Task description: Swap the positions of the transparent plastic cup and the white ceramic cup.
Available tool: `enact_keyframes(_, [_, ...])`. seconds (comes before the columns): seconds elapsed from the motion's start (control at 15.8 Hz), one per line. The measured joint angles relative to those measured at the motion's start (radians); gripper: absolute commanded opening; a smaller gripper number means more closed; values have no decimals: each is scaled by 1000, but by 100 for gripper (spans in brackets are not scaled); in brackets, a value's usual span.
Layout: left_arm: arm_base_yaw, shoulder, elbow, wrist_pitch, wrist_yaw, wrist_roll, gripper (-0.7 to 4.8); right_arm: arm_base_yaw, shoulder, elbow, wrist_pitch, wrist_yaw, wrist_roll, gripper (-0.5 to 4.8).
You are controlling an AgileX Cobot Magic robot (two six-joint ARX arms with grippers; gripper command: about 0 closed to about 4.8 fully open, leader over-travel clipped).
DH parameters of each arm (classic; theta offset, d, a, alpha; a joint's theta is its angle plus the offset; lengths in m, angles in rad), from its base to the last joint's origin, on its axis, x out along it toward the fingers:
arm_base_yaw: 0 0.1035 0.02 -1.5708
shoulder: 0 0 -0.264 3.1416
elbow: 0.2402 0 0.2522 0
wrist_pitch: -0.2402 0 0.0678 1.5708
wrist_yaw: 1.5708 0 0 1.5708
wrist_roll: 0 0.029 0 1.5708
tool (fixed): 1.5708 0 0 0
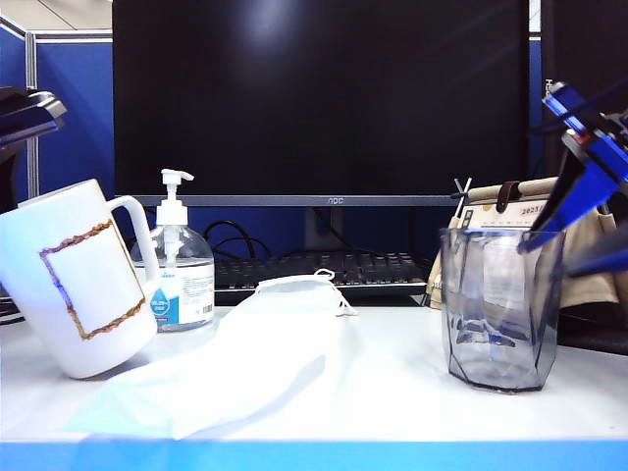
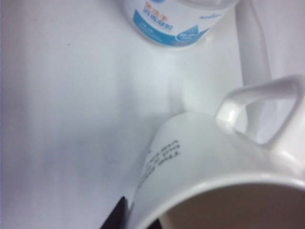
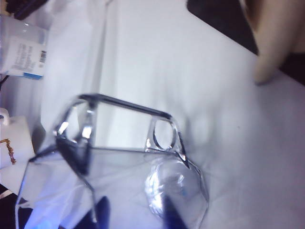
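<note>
Evidently the left end effector (image 2: pixel 125 220), pressed tight on the rim, tilts the heavy, brittle white ceramic cup (image 1: pixel 78 280). The right end effector (image 1: pixel 549 228) straddles the light, slippery transparent plastic cup's (image 1: pixel 502 309) wall on the worktop (image 1: pixel 392 392); whether it pinches, I cannot tell.

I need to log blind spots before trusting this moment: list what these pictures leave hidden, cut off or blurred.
- Left gripper: hidden in the exterior view behind the tilted white ceramic cup; its wrist view shows only a dark tip at the frame edge.
- Right gripper: its fingertips reach the transparent plastic cup, seen through distorting facets; contact unclear.
- Print on the mug: too blurred in the left wrist view.
- Pump bottle label: too small.
</note>
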State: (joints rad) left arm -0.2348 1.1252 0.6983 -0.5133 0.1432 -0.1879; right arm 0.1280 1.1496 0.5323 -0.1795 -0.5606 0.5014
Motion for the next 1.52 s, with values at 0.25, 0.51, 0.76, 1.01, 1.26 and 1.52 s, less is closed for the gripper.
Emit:
enact_keyframes(0.25, [0,0,0,0,0,10,-6,0,40,5,8,2,-2,159])
enact_keyframes(0.51, [0,0,0,0,1,12,-6,0,116,3,-4,13,-3,24])
enact_keyframes(0.76, [0,0,1,0,1,13,-6,0,121,-2,29,11,-26,-8])
enact_keyframes(1.01, [-3,11,50,-84,47,64,-6,0,110,31,26,-48,-28,-8])
enact_keyframes(1.26, [-19,11,227,-172,53,143,-6,0,-23,87,-3,-51,-28,-9])
enact_keyframes(1.52, [-53,35,351,-258,47,196,-6,-1,-160,152,-103,-23,-31,-8])
